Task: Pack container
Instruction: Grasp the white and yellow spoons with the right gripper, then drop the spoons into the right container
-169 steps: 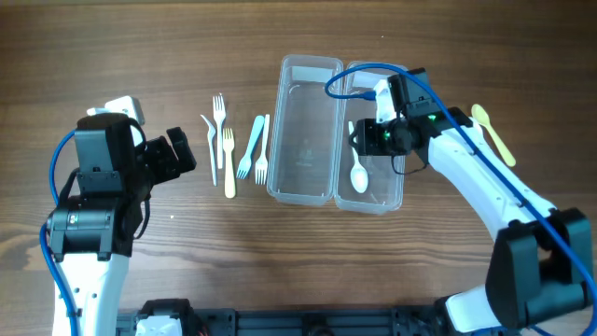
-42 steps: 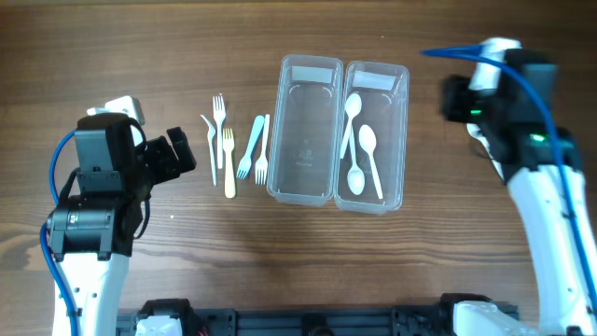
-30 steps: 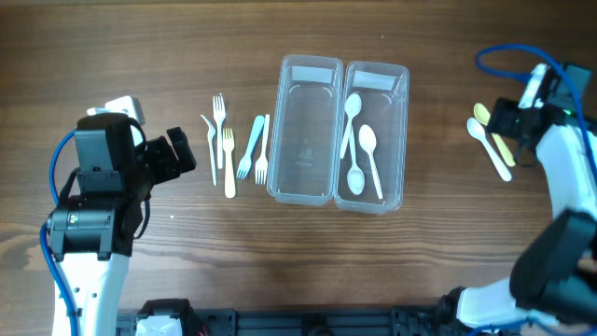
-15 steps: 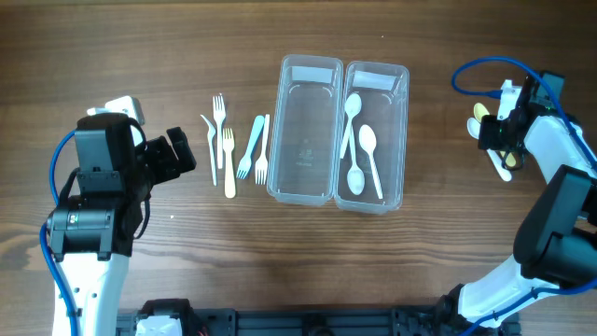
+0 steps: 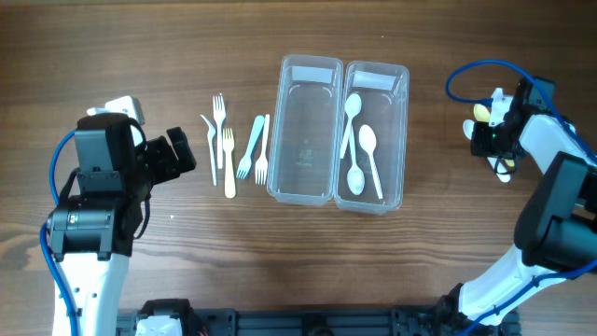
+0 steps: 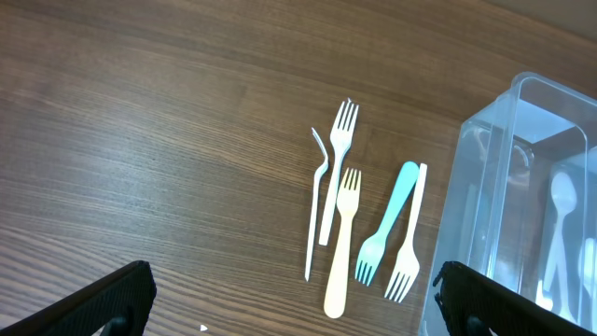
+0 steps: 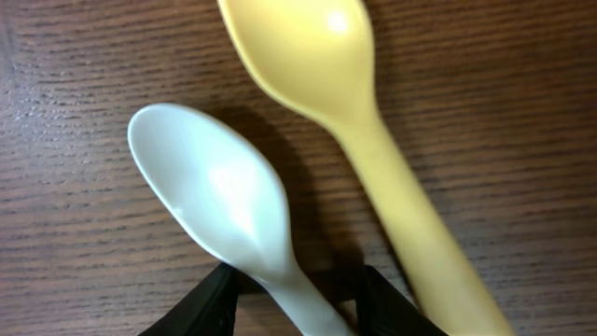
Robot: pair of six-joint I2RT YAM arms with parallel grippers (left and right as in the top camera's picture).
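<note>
A clear two-part container [image 5: 312, 62] stands mid-table. Its left part is empty and its right part holds three white spoons [image 5: 359, 145]. My right gripper [image 5: 487, 140] is low over the table at the far right. In the right wrist view its fingers [image 7: 300, 303] are open around the handle of a white spoon [image 7: 215, 187], with a gap on the right side. A yellow spoon [image 7: 373, 140] lies just beside it. My left gripper [image 6: 289, 313] is open and empty, held above the table left of several forks [image 6: 359, 233].
The forks [image 5: 233, 149], white, yellow and light blue, lie in a row just left of the container, whose clear wall also shows in the left wrist view [image 6: 522, 187]. The yellow spoon's bowl [image 5: 480, 113] shows beside the right gripper. Blue cables loop over both arms.
My right arm has left the container, swung out to the right and come down over the white and yellow spoons. The container now holds three spoons. The left arm has not moved.
</note>
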